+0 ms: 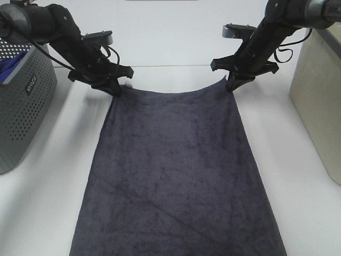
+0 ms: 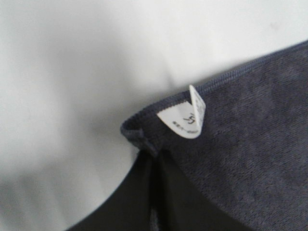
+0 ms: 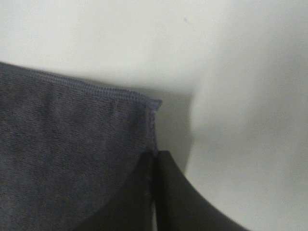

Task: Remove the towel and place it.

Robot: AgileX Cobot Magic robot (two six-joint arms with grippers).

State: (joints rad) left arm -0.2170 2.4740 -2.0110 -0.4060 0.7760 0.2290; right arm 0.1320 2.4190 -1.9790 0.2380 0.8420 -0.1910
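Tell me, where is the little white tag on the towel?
The white tag sits at the towel corner pinched by the left gripper, the far left corner in the high view, nearest the grey perforated basket.

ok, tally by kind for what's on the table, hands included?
towel: 1
grey perforated basket: 1
beige bin: 1
hands: 2, left hand and right hand, each shut on a far towel corner
Total: 5

Charcoal-grey towel (image 1: 176,170) with a white tag (image 2: 185,118) — grey perforated basket (image 1: 24,101), white table (image 1: 48,192)
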